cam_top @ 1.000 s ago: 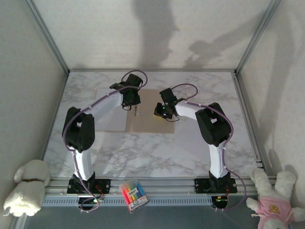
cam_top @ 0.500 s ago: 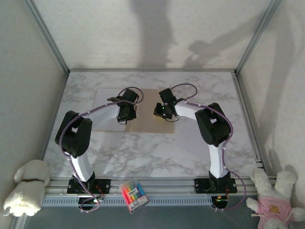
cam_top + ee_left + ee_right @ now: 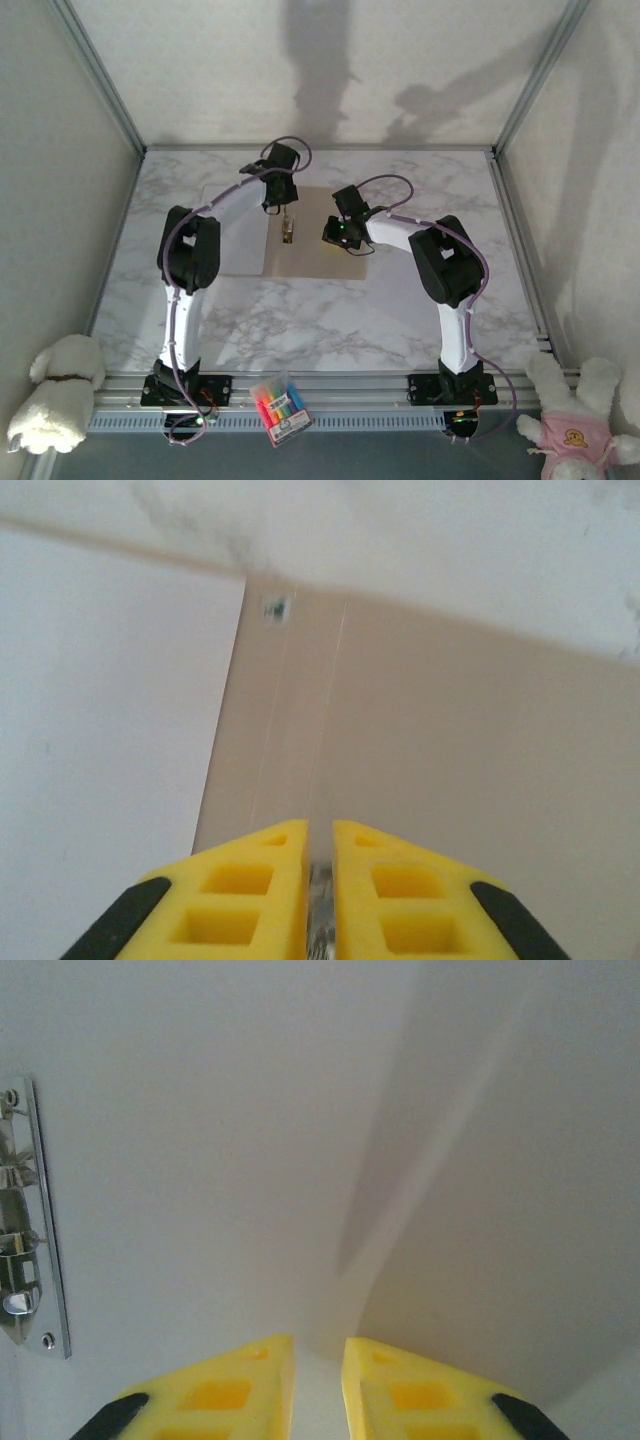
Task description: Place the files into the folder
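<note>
1. The folder lies open on the marble surface, with the files showing white on its left half.
2. The left fingers point down by the files' right edge. The right fingers sit low over the brown half, near them.
3. A marker pack lies at the near edge, between a white plush toy and a pink-clad plush toy.

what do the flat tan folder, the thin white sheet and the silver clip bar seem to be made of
Flat tan folder: probably kraft cardboard, matte; dull brown with a pressed crease line. Thin white sheet: paper by the look, matte and plain. Silver clip bar: polished metal, going by its mirror-like glints.
</note>
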`<state>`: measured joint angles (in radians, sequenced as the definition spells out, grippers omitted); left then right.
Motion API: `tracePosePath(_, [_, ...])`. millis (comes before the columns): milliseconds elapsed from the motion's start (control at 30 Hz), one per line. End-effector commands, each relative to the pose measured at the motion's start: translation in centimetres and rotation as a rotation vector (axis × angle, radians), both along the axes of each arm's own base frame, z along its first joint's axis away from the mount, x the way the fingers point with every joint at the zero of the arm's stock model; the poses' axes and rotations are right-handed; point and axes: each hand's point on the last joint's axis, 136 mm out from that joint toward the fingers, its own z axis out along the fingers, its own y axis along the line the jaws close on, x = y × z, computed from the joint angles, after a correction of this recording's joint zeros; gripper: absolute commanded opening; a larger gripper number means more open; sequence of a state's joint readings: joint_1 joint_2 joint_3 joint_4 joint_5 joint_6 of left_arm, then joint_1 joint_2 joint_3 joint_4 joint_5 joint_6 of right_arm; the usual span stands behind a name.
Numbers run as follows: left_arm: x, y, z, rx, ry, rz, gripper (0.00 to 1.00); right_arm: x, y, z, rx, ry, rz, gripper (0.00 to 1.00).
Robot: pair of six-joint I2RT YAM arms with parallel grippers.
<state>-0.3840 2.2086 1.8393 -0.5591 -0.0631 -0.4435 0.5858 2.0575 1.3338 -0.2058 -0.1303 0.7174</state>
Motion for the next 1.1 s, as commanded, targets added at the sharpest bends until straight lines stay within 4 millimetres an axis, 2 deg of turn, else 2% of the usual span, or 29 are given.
tracePosePath(0, [0.5,-0.1,0.4,0.032,0.025,-0.035,0.16,-1.5,-0.6,-1.9,-0.077,0.054,0.026,0.22])
tracePosePath(233, [1.1,0.0,2.0,0.002,0.011,-0.047,0.17,-1.2,-0.4,-1.4,-0.076,0.043,0.033,0.22])
tracePosePath(500, [-1.2,0.2,5.7,-0.050,-0.020,-0.045,0.28,0.1,0.3,1.6,-0.045,0.005,0.059,0.28])
tracePosePath(667, [-4.1,0.2,8.4,-0.091,-0.058,-0.024,0.42,2.1,0.4,6.0,-0.039,-0.045,0.041,0.38])
tracePosePath(733, [-5.6,0.5,9.7,-0.063,-0.082,0.002,0.50,2.9,0.2,8.5,-0.029,-0.066,0.028,0.40])
tracePosePath(833, [-7.8,0.5,11.0,-0.043,-0.091,0.022,0.56,3.1,-1.0,12.3,-0.035,-0.106,-0.002,0.46])
tracePosePath(933, [-9.8,-1.0,12.5,-0.081,-0.123,-0.016,0.59,2.2,-2.9,15.8,-0.040,-0.146,-0.042,0.53])
tracePosePath(1067, [-12.2,-3.6,14.0,-0.145,-0.146,-0.079,0.59,-0.2,-5.8,18.7,-0.036,-0.176,-0.087,0.56])
